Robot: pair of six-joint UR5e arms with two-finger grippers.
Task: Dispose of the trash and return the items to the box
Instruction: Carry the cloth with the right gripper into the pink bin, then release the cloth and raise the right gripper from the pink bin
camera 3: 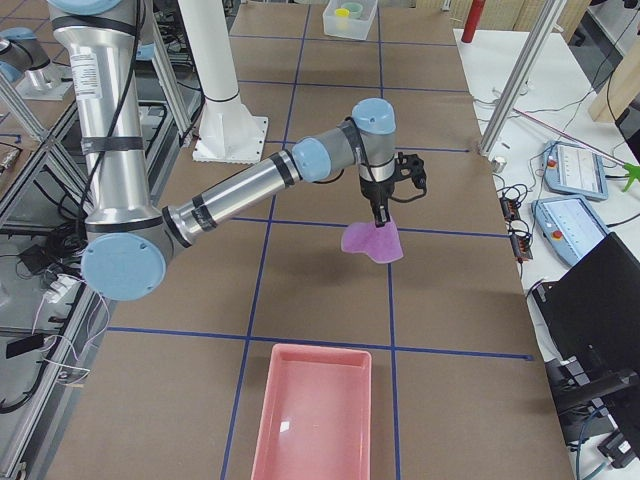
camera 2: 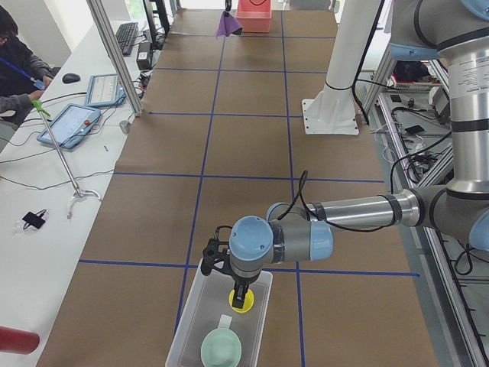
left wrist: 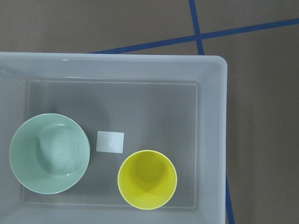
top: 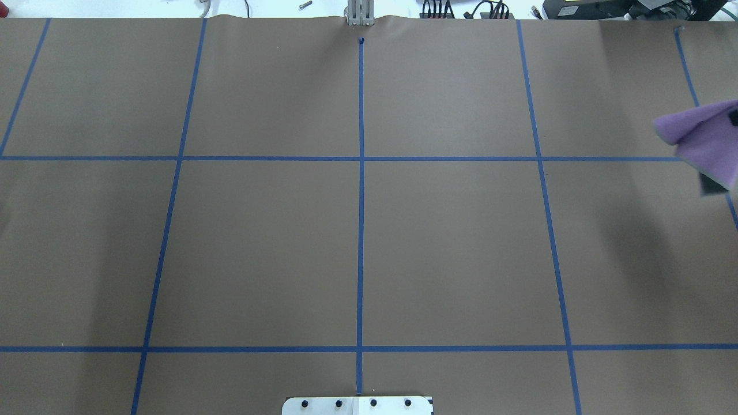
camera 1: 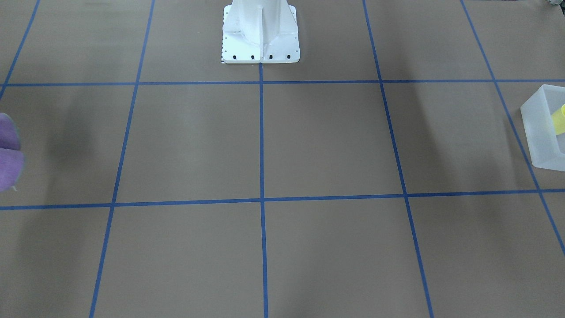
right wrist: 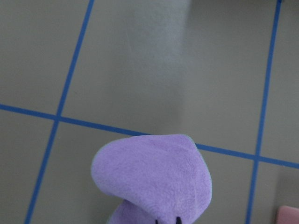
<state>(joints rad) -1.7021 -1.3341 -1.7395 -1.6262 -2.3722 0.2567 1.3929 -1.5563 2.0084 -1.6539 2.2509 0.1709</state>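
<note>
Tool on the right arm pinched shut on purple cloth, clear of the surface. Pink tray at 6 o'clock in the right-side view, long axis 12-to-6, so probably that arm's drop. Left tool: empty, can't tell if open or shut. Yellow cup, mint bowl inside box.

Robotics lab, blue-taped grid table, aluminium frame posts, operator at side bench with tablets

table: brown paper cover, blue tape grid | pedestal: white, middle of robot-side edge | box: frosted, robot's left end | tray: pink, right end
</note>
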